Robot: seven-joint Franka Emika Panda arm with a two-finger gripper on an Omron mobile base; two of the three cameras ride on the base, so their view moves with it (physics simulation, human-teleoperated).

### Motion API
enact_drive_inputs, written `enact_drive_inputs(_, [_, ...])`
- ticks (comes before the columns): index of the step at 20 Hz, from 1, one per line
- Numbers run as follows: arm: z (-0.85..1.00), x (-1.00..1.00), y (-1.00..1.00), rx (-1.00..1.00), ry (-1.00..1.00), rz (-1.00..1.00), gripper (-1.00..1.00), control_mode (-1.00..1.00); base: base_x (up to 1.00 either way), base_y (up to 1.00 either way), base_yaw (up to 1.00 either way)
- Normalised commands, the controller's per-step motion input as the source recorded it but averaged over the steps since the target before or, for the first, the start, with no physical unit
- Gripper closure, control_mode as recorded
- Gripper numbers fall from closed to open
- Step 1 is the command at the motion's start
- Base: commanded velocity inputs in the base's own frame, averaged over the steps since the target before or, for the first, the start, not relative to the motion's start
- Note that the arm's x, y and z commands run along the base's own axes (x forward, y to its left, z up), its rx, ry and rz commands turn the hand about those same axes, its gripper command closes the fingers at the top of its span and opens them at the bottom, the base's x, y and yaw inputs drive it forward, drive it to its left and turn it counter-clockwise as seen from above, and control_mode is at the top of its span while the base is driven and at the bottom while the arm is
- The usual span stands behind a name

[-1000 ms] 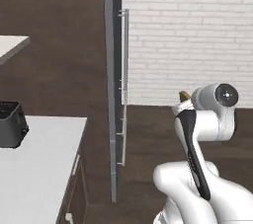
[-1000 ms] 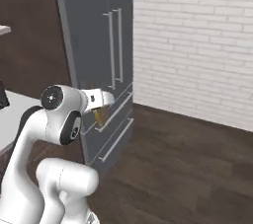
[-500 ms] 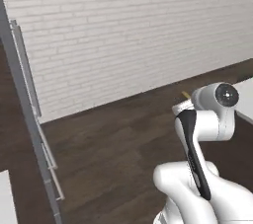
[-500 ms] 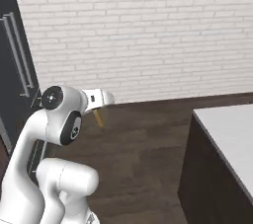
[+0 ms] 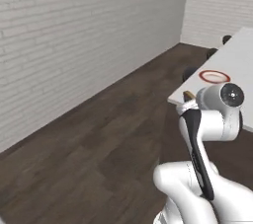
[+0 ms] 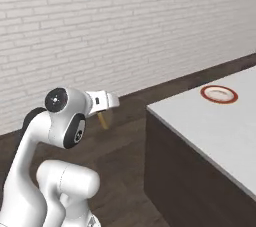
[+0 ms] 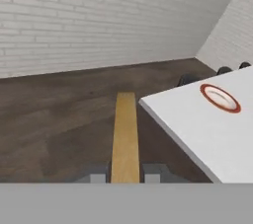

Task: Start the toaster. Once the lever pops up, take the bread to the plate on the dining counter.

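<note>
We were carrying the bread (image 7: 124, 136), pinched edge-on in the gripper (image 7: 126, 172), toward the plate (image 7: 220, 97) on the dining counter (image 7: 197, 129); next we probably needed to reach over it.

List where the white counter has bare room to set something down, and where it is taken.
The dining counter is bare from its near corner up to the plate. The plate's pale centre is free too. The gripper holds the bread short of the counter's corner. Stools line the far edge.
</note>
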Motion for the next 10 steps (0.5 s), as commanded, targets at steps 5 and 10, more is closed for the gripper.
enact_drive_inputs(5, [0.00,0.00,0.00,0.00,0.00,0.00,1.00,1.00,0.87,0.51,-0.51])
enact_drive_inputs(10, [0.00,0.00,0.00,0.00,0.00,0.00,1.00,1.00,0.84,0.62,-0.52])
